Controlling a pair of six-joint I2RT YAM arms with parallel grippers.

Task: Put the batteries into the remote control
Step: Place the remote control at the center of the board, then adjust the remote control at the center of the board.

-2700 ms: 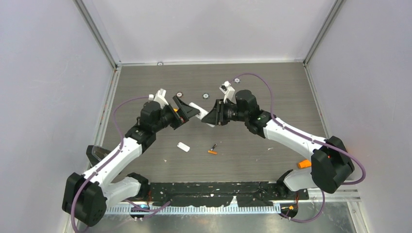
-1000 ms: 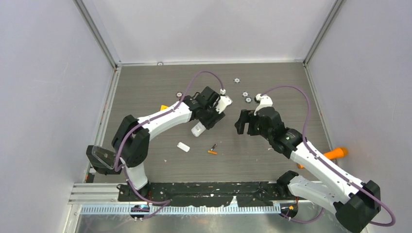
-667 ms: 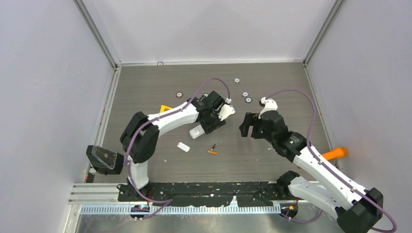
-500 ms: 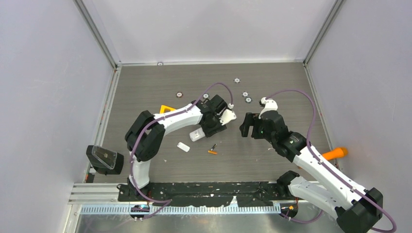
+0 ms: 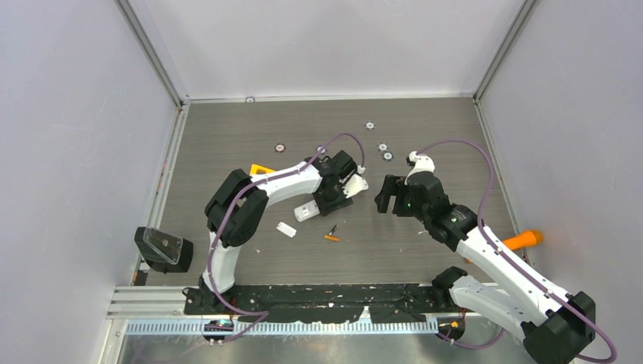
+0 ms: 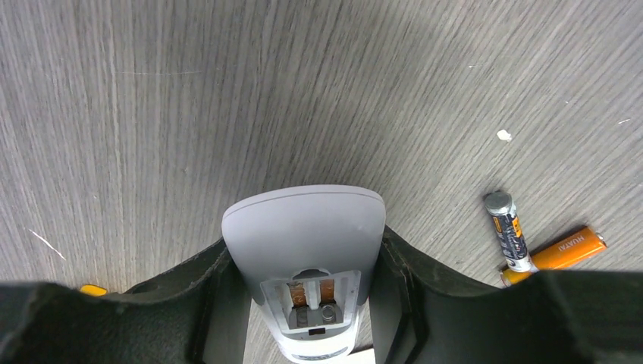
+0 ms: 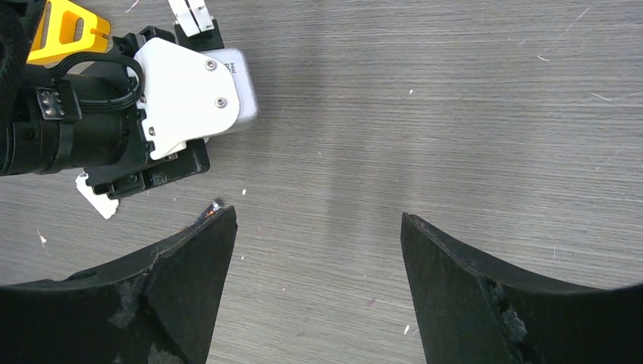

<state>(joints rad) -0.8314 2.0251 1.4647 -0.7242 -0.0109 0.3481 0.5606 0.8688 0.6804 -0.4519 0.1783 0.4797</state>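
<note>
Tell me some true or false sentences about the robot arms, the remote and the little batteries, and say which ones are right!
1. The left gripper is holding the remote. True.
2. The batteries are already inside the remote. False: both lie on the table, and the slot in the remote is empty.
3. The right gripper is open and holds nothing. True.
4. Both batteries are orange. False: there is an orange battery and a dark battery.
</note>
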